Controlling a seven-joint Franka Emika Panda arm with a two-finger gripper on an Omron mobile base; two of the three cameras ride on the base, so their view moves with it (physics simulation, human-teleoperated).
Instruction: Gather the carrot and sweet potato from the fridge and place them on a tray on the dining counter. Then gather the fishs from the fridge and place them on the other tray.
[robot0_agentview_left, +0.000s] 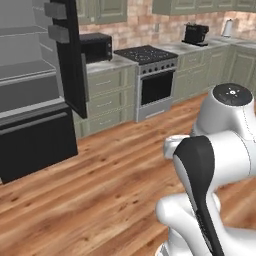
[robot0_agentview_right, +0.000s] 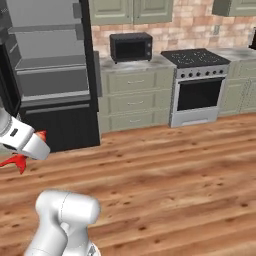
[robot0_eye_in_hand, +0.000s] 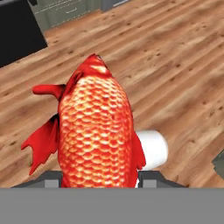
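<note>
One red fish (robot0_eye_in_hand: 94, 131) is riding in the gripper (robot0_agentview_right: 22, 150), jaws pinching its body, high over the wood floor (robot0_eye_in_hand: 175, 65); in the right base view its fins are poking out at the far left, just in front of the fridge (robot0_agentview_right: 55, 75), which is standing open; further right, the microwave (robot0_agentview_right: 131, 47) and stove (robot0_agentview_right: 197, 85) are sitting well apart from it. Risk: the fish is sticking out far past the fingers, so a fast swing could be twisting it loose onto the floor; I'm seeing no tray.
</note>
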